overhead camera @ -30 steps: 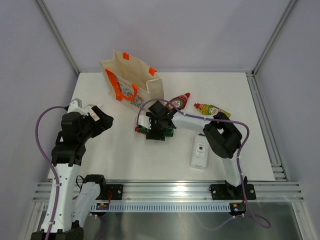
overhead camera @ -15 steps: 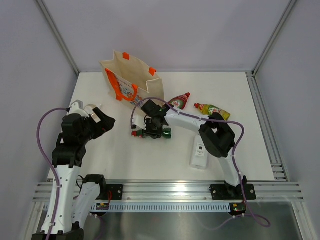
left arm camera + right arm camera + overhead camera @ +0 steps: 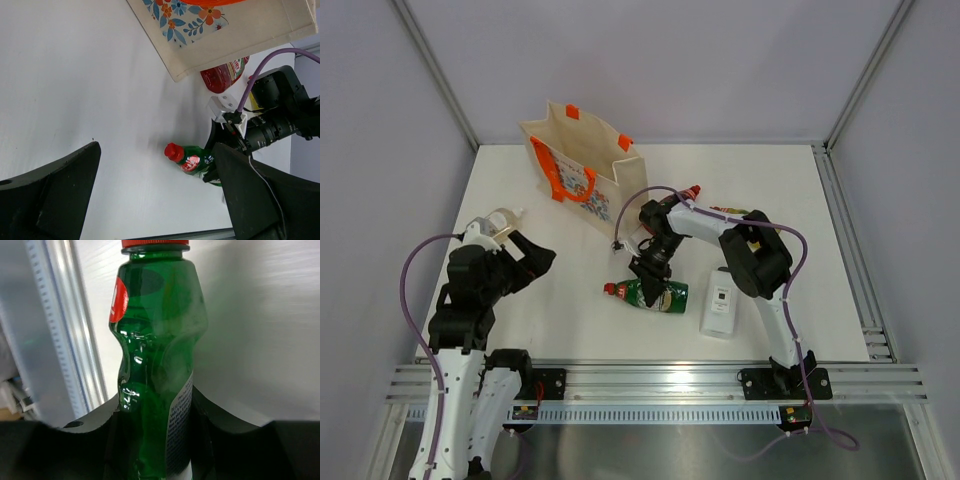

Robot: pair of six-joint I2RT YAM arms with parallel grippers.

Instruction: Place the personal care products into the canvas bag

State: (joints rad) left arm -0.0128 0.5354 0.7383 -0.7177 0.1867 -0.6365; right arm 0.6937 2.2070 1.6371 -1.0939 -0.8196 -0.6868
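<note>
One product is in hand: the green bottle [image 3: 653, 295] is held on its side just off the worktop [image 3: 550, 330] with its red cap pointing away from the right jaws; those jaws are down on its body. The right wrist view shows both fingers pressed against the bottle's flanks, so I read them as clamped on it. The bottle is lifted clear, though only just, and is no longer resting on the worktop.

The left jaws are spread wide with nothing between them, hovering over bare worktop. The green bottle and the right arm lie well ahead of them, and the canvas bag [image 3: 620, 172] is off to one side ahead.

The bag stands upright with its mouth open, beyond the right jaws and a little to their left, well apart from them; nothing can be seen inside it from above. The red bottle [image 3: 223, 76] lies just beside the bag's foot, behind the right wrist; the flat white bottle [image 3: 719, 305] lies near the right jaws on their outer side, untouched.

Step, as I judge it: grasp made on the first item, transport just begun, so the task is early. The next move calls for a further lift, then a carry up and over the bag's rim, releasing only once above the opening. Risks: the rounded bottle could twist in the grip, and the orange handles or the soft rim could catch the wrist.
</note>
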